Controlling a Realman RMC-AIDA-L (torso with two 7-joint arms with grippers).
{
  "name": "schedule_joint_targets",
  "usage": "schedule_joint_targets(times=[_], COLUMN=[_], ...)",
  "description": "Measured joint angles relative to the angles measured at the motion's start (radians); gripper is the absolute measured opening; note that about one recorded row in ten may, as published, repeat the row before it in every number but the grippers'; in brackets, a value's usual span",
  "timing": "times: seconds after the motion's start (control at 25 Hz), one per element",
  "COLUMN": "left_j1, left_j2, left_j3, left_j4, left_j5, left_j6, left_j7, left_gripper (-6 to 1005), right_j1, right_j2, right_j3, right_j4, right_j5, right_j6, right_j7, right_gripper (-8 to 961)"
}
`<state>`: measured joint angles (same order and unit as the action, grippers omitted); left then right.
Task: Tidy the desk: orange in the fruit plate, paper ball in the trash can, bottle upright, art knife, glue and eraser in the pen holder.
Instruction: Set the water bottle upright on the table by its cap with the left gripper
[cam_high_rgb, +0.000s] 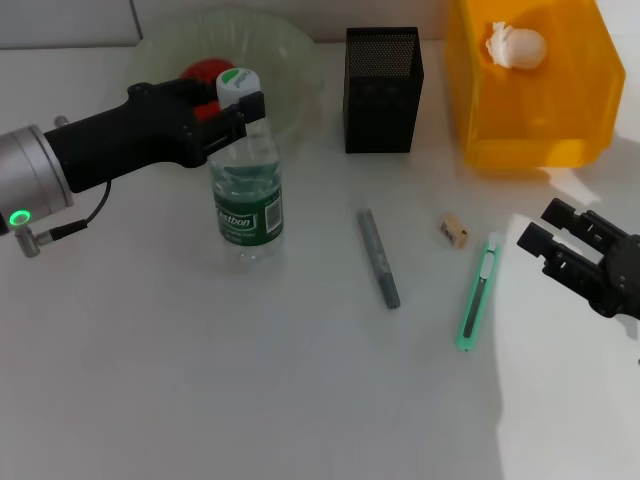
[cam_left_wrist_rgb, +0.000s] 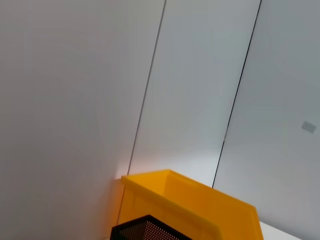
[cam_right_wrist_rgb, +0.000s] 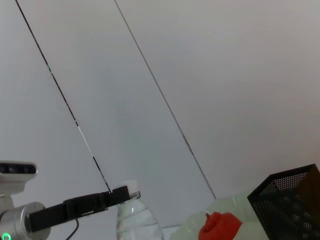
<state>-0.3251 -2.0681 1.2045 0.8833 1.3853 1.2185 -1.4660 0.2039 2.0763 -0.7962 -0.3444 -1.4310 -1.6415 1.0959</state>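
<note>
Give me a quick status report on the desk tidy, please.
Left gripper shut on upright bottle at its neck. Right gripper open, near art knife. Glue, eraser on desk.

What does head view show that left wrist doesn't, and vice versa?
Head only: left pincer at the neck of the upright bottle, right pincer open low on the right, plate with a red fruit, paper ball in the bin, plus glue, eraser and knife lying on the desk.
Left wrist only: wall panels behind the desk.
Both: yellow bin and black holder.
</note>
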Motion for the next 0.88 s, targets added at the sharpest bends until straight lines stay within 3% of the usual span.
schedule_joint_targets(times=[0.2, 0.4, 0.88], left_j1=[-0.026, -0.064, -0.084], left_j2=[0.003, 0.004, -0.004], left_j3=[-0.079, -0.187, -0.203], left_j4=[-0.216, -0.397, -0.500], left_j5=[-0.125, -0.130, -0.153], left_j6=[0.083, 0.178, 0.211], left_j7=[0.237, 0.439, 0.647], left_gripper=[447, 447, 447], right_j1=[0.009, 0.014, 0.026], right_j2=[0.000, 0.001, 0.001], right_j3=[0.000, 0.000, 0.000], right_j4=[0.012, 0.021, 0.040], right_j5=[0.000, 0.000, 0.000], right_j6=[0.002, 0.002, 0.005], right_j7=[0.000, 0.001, 0.001], right_gripper=[686, 686, 686])
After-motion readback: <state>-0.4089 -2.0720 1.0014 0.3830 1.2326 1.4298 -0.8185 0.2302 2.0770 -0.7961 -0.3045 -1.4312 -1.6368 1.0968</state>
